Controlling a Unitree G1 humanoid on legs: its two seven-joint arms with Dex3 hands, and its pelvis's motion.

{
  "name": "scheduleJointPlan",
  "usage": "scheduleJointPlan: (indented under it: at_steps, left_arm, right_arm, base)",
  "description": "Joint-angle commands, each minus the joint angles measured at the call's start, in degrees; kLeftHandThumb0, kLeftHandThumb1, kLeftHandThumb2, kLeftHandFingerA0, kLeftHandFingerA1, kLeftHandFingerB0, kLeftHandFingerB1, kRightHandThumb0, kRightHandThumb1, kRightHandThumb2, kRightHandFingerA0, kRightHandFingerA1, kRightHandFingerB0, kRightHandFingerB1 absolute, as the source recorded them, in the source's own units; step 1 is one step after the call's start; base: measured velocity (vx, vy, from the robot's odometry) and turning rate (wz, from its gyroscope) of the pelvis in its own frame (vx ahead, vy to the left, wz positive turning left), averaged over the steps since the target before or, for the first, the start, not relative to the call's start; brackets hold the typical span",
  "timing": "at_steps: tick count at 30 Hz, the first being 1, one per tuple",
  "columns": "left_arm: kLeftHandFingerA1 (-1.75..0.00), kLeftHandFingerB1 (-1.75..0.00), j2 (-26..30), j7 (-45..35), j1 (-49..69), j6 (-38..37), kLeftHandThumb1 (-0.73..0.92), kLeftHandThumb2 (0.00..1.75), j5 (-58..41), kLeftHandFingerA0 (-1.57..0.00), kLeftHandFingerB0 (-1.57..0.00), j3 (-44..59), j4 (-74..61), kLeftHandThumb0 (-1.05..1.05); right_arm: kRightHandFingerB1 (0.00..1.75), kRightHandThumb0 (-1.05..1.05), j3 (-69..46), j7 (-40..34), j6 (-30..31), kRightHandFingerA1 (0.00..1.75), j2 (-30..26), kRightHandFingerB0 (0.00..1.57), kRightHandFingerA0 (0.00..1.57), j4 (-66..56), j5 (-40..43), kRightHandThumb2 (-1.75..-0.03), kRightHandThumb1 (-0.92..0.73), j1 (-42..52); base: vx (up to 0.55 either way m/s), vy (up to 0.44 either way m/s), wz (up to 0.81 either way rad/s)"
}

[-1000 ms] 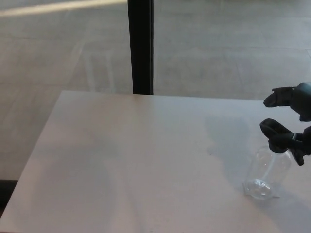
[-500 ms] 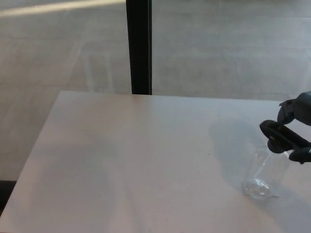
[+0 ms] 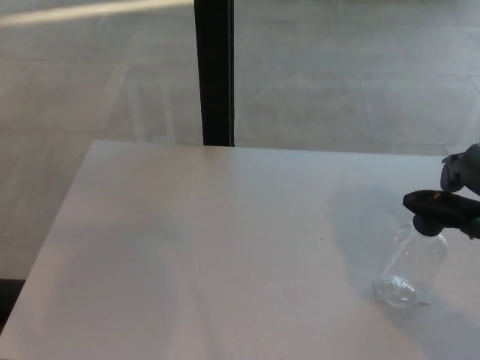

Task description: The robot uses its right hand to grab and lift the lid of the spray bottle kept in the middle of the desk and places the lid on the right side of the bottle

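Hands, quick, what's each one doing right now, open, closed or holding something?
Left hand: not in view.
Right hand: at the picture's right edge, by the black lid on the clear spray bottle; open or closed cannot be told.

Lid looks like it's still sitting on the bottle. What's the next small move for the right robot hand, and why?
Probably closing the fingers on the lid, before any lift. The black lid appears to sit on the neck of the clear spray bottle, with the right robot hand at it by the picture's right edge. Whether the grasp is firm cannot be seen, so close first, then raise slowly and watch that the bottle stays down.
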Motion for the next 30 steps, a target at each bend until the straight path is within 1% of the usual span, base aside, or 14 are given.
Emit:
scheduleJointPlan:
  at_steps: [1,6,7,8,10,13,15,17,20,21,25,26,29,30]
  left_arm:
    - [-0.5,-0.36,-0.4,0.4,0.5,-1.3,0.89,0.67,-0.6,-0.55,-0.37,-0.2,-1.2,-0.86]
    - [-0.59,-0.5,-0.3,-0.1,0.3,-2.0,0.72,1.12,-0.7,-0.48,-0.3,-0.3,-0.8,-0.9]
    - [-0.49,-0.36,-0.3,0.0,0.3,-2.0,0.91,0.67,-0.7,-0.54,-0.35,-0.3,-0.8,-0.94]
    - [-0.59,-0.5,-0.6,0.7,0.7,-1.7,0.74,1.14,-0.5,-0.49,-0.31,-0.4,-1.9,-0.92]
    - [-0.49,-0.36,-0.8,0.3,0.9,-1.3,0.92,0.68,-1.1,-0.53,-0.35,-0.2,-2.4,-0.93]
    - [-0.57,-0.49,-0.9,0.3,0.9,-1.6,0.8,1.16,-1.1,-0.47,-0.3,0.0,-2.5,-0.94]
    - [-0.49,-0.38,-0.6,0.4,0.3,-1.9,0.91,0.75,-0.8,-0.53,-0.34,0.0,-1.4,-0.94]
    - [-0.57,-0.48,-0.7,0.4,0.2,-2.0,0.8,1.17,-0.8,-0.47,-0.29,0.0,-1.2,-0.98]
    - [-0.5,-0.38,-1.0,0.7,0.4,-1.3,0.92,0.71,-1.0,-0.54,-0.35,0.0,-2.4,-0.91]
    - [-0.59,-0.51,-1.0,0.5,0.7,-1.4,0.79,1.17,-1.0,-0.49,-0.31,-0.1,-2.5,-0.94]
    - [-0.6,-0.52,-1.4,1.3,1.1,-2.1,0.79,1.17,-0.5,-0.51,-0.32,-0.3,-3.1,-0.94]
    - [-0.49,-0.38,-1.2,1.4,0.9,-2.1,0.92,0.73,-0.4,-0.54,-0.35,-0.3,-2.8,-0.92]
    - [-0.59,-0.51,-1.1,1.6,0.9,-1.5,0.76,1.16,-0.4,-0.49,-0.3,-0.4,-3.5,-0.89]
    - [-0.59,-0.51,-1.0,1.5,0.3,-1.5,0.78,1.16,-0.5,-0.48,-0.3,-0.4,-2.4,-0.86]
  right_arm:
    - [0.55,-0.44,-3.6,-4.9,-3.5,1.31,2.4,0.37,1.08,0.5,-3.3,-0.98,-0.59,2.6]
    - [0.59,-0.32,-8.0,-10.6,-9.1,1.58,4.4,0.85,0.85,1.2,-0.6,-0.68,-0.69,5.5]
    - [0.56,-0.34,-8.3,-11.2,-9.6,1.64,4.6,0.81,0.87,1.3,-0.9,-0.67,-0.7,5.7]
    - [0.52,-0.34,-9.0,-12.6,-10.7,1.68,5.0,0.77,0.9,1.7,-1.1,-0.66,-0.71,6.2]
    - [0.51,-0.31,-10.0,-13.5,-11.7,1.71,5.5,0.71,0.94,2.1,-1.3,-0.69,-0.72,6.7]
    - [0.57,-0.25,-13.0,-16.6,-13.8,1.7,6.8,0.8,0.93,2.5,0.1,-0.9,-0.67,8.1]
    - [0.57,-0.27,-15.0,-18.8,-14.7,1.7,7.9,0.82,0.94,3.1,1.0,-0.91,-0.65,9.2]
    - [0.57,-0.28,-15.8,-19.4,-15.5,1.7,8.3,0.83,0.94,3.5,0.8,-0.88,-0.65,9.8]
    - [0.59,-0.32,-17.8,-21.0,-18.8,1.68,9.0,0.83,0.95,4.8,2.7,-0.72,-0.64,12.1]
    - [0.57,-0.34,-18.0,-20.8,-19.0,1.67,9.2,0.8,0.94,4.7,2.7,-0.68,-0.66,12.7]
    - [0.55,-0.31,-18.8,-19.9,-20.6,1.67,9.5,0.77,0.97,5.2,2.7,-0.73,-0.66,13.1]
    - [0.56,-0.28,-19.4,-20.1,-21.4,1.69,9.4,0.8,0.94,5.9,3.3,-0.84,-0.63,12.7]
    - [0.58,-0.27,-20.9,-20.5,-22.6,1.7,9.6,0.82,0.99,7.1,4.2,-0.93,-0.61,12.0]
    - [0.97,-0.26,-21.8,-18.7,-22.0,1.74,9.3,0.81,0.94,7.3,5.2,-0.99,-0.57,10.6]
  base:
    - [0.0,0.0,0.0]
    - [0.0,0.0,0.0]
    - [0.0,0.0,0.0]
    - [0.0,0.0,0.0]
    - [0.0,0.0,0.0]
    - [0.0,0.0,0.0]
    - [0.0,0.0,0.0]
    - [0.0,0.0,0.0]
    - [0.0,0.0,0.0]
    - [0.0,0.0,0.0]
    - [0.0,0.0,0.0]
    - [0.0,0.0,0.0]
    - [0.0,0.0,0.0]
    - [0.0,0.0,0.0]
